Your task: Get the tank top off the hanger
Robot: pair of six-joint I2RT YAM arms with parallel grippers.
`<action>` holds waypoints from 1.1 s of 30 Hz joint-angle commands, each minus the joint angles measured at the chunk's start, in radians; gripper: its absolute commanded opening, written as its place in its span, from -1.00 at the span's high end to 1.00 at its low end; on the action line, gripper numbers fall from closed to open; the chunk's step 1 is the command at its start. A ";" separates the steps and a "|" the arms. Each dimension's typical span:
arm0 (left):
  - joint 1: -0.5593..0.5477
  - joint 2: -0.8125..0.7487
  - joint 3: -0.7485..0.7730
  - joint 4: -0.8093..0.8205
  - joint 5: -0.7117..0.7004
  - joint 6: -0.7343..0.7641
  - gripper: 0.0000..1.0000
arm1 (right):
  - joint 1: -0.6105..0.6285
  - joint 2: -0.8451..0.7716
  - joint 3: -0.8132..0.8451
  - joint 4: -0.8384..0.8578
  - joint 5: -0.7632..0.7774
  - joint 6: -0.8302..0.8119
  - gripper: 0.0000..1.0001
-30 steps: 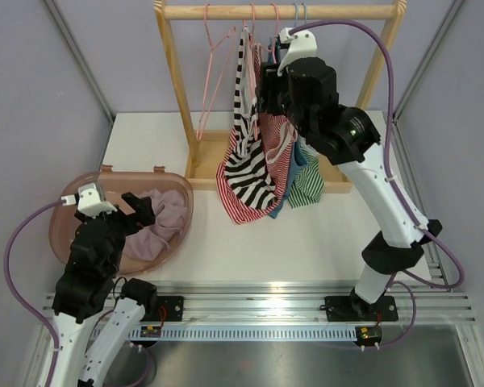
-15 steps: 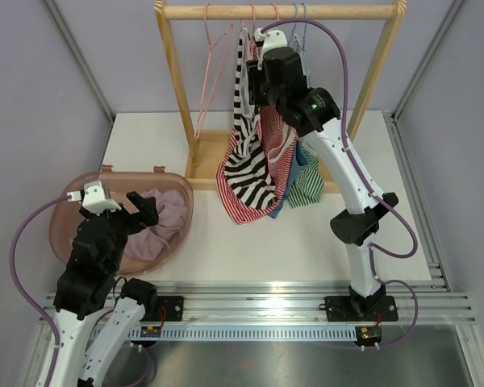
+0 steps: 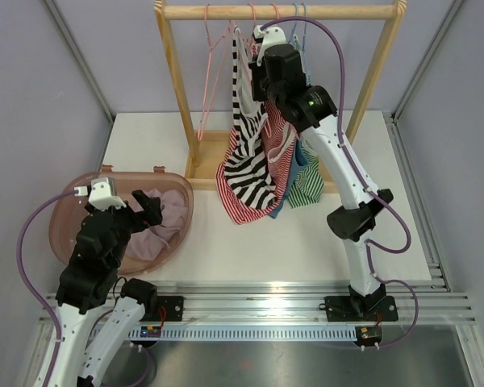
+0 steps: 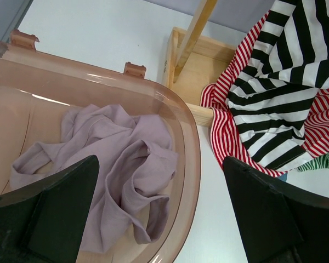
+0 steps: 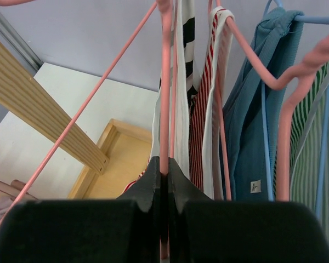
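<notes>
The black-and-white striped tank top (image 3: 246, 165) hangs from a pink hanger (image 5: 165, 82) on the wooden rack (image 3: 331, 11), at the front of a row of tops. My right gripper (image 5: 165, 170) is high up by the rail and shut on that hanger's pink wire, with the striped tank top (image 5: 182, 66) just to its left. In the top view the right gripper (image 3: 259, 81) is pressed against the clothes and its fingertips are hidden. My left gripper (image 4: 160, 164) is open and holds nothing above the basket (image 4: 186, 137).
A red-striped top (image 5: 200, 126), a teal top (image 5: 247, 109) and a green-striped top (image 5: 312, 164) hang behind on further hangers. An empty pink hanger (image 3: 214, 72) hangs at the left. The brown basket (image 3: 180, 189) holds a lilac garment (image 3: 161, 214). The rack's wooden base (image 3: 206, 165) sits on the table.
My right gripper has moved left along the rail to the striped top's hanger and shut on its pink wire. The left arm has barely shifted and stays open.
</notes>
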 commanded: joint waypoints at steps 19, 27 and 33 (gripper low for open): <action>0.004 0.005 0.010 0.078 0.108 0.038 -0.98 | 0.045 -0.405 -0.174 -0.013 -0.101 0.133 1.00; 0.004 0.073 0.137 0.158 0.351 0.053 -0.98 | 0.074 -0.672 -0.446 -0.135 -0.193 0.193 1.00; 0.003 0.226 0.343 0.239 0.460 0.047 -0.98 | 0.078 -0.884 -0.589 -0.203 -0.263 0.211 1.00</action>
